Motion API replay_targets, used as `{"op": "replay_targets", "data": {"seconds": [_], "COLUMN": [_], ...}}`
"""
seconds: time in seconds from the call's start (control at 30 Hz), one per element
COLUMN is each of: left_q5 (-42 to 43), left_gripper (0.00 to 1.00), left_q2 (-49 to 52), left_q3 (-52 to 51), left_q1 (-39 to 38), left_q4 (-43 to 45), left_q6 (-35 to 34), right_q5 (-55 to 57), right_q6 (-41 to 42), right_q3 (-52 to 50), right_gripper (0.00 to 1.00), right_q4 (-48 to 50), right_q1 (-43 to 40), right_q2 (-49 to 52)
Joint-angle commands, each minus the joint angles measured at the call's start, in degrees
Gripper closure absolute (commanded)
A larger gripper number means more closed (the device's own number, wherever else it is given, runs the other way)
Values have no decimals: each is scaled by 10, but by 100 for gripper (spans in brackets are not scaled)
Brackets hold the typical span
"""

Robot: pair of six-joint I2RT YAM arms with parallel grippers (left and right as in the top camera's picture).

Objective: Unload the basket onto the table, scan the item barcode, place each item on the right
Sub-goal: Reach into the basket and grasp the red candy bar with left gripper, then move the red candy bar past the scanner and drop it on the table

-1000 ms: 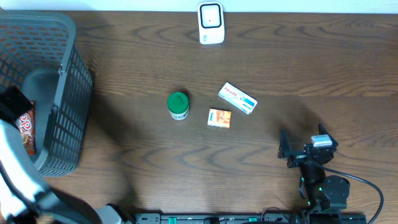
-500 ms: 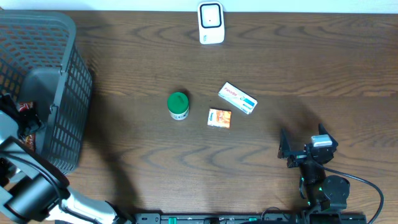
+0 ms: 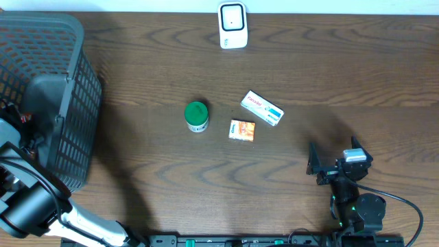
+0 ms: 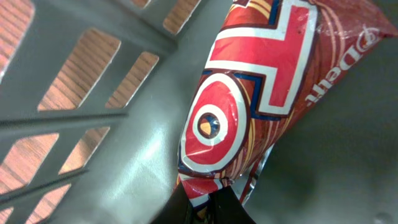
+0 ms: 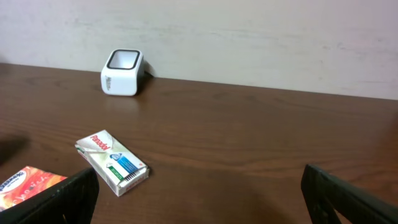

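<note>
Overhead: finds the left end effector down inside the grey basket, with a red snack packet right at its tip. Shows the right end effector spread wide and empty over the table, the white scanner well ahead and to its left.

Left wrist: pinches the snack packet by its lower crimped edge between closed fingers, the rest stretching ahead against the basket.

Right wrist: looks between wide-set fingers at a white box ahead-left, an orange box just beside the left finger.
</note>
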Motion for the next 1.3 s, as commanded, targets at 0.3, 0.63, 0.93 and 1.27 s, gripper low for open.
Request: {"op": "replay_targets", "data": {"seconds": [0.3, 0.63, 0.93, 1.27], "left_q5": [407, 624, 655, 675], "left_gripper": [93, 93, 93, 93], "left_q2": [-275, -493, -450, -205], "left_q3": [12, 9, -47, -50], "left_q1": [-1, -82, -486, -716], "left_q4": [32, 120, 0, 25], "left_q6": [-203, -460, -364, -365], "right_q5": [1, 1, 1, 1], "right_q6": [-7, -7, -7, -7], "right_q3": [-1, -1, -1, -1], "right_gripper": [1, 1, 1, 1], "right_q4": [-2, -2, -2, -2], "right_q1": [5, 5, 5, 5], "right_q2": [-2, -2, -2, -2]}}
